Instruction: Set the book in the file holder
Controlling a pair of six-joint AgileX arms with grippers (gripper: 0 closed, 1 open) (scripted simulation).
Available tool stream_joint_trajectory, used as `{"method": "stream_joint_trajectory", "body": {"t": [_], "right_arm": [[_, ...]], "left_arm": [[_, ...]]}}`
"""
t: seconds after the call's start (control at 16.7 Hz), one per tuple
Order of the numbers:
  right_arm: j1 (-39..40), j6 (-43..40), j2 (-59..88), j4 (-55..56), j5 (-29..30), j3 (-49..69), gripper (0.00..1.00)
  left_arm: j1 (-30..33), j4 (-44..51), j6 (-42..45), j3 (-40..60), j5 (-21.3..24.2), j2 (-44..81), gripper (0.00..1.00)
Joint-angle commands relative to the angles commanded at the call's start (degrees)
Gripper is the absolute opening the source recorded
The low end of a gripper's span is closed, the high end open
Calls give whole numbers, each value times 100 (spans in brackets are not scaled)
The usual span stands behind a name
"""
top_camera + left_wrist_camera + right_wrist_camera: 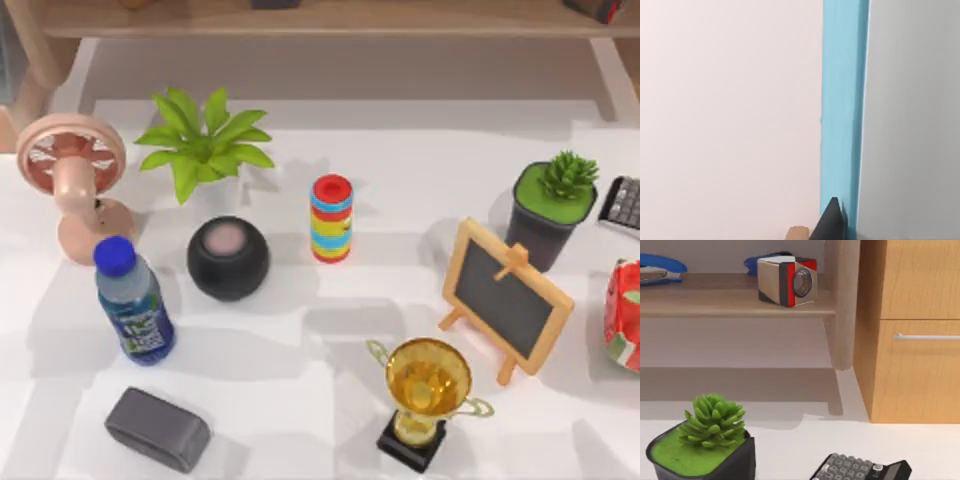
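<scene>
- Where the white tabletop (pixel 400 200) fills the top view, many things stand well apart on it: a pink fan (pixel 72 160) at the left edge, a leafy plant (pixel 205 140) beside it, and a black round speaker (pixel 228 258) below the plant.
- A blue-capped water bottle (pixel 135 300) leans at centre left, with a grey box (pixel 158 428) in the lower left of the frame.
- A striped ring stack (pixel 332 218) stands upright near the middle. A gold trophy (pixel 428 385) stands at lower centre and a small chalkboard easel (pixel 505 300) is to its right.
- A potted succulent (pixel 555 205) sits at the upper right, near a calculator (pixel 625 203) cut by the right edge. A red thing (pixel 625 315) lies below that.
- A wooden shelf (pixel 350 20) runs along the top of the frame.
- The right arm's wrist camera looks level over the succulent and calculator toward that shelf. A tan-and-red cube (pixel 787 281) rests on it, and a wooden cabinet (pixel 920 330) with a metal handle is beside it.
- In the left wrist view the dark tip of the left tool (pixel 832 222) sits at the bottom of the frame, against a blue strip (pixel 840 100) that runs between a pale surface and a grey one.
- I cannot tell whether the left tool is spread or pressed together.
- I cannot tell where the book lies, nor whether the blue strip belongs to it.
</scene>
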State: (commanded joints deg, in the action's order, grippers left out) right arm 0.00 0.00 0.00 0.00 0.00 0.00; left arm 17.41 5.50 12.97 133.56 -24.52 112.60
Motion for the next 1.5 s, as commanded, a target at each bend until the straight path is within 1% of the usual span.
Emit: {"method": "stream_joint_trajectory", "body": {"t": [0.24,0.48,0.72,0.9,1.02,1.2,1.38,1.5], "right_arm": [[0,0,0,0,0,0,100],[0,0,0,0,0,0,100],[0,0,0,0,0,0,100],[0,0,0,0,0,0,100],[0,0,0,0,0,0,100],[0,0,0,0,0,0,100],[0,0,0,0,0,0,100],[0,0,0,0,0,0,100]], "left_arm": [[-1495,-677,1229,-1281,382,-395,0],[-3091,-1350,2732,-2944,924,-565,0],[-4477,-2011,4351,-4726,1664,-580,0],[-5206,-2501,5534,-5963,2349,-545,0],[-5493,-2830,6265,-6675,2862,-534,0],[-5582,-3332,7223,-7482,3695,-580,0],[-5322,-3821,7956,-7909,4511,-654,0],[-5062,-4089,8304,-8027,4965,-635,0]]}}
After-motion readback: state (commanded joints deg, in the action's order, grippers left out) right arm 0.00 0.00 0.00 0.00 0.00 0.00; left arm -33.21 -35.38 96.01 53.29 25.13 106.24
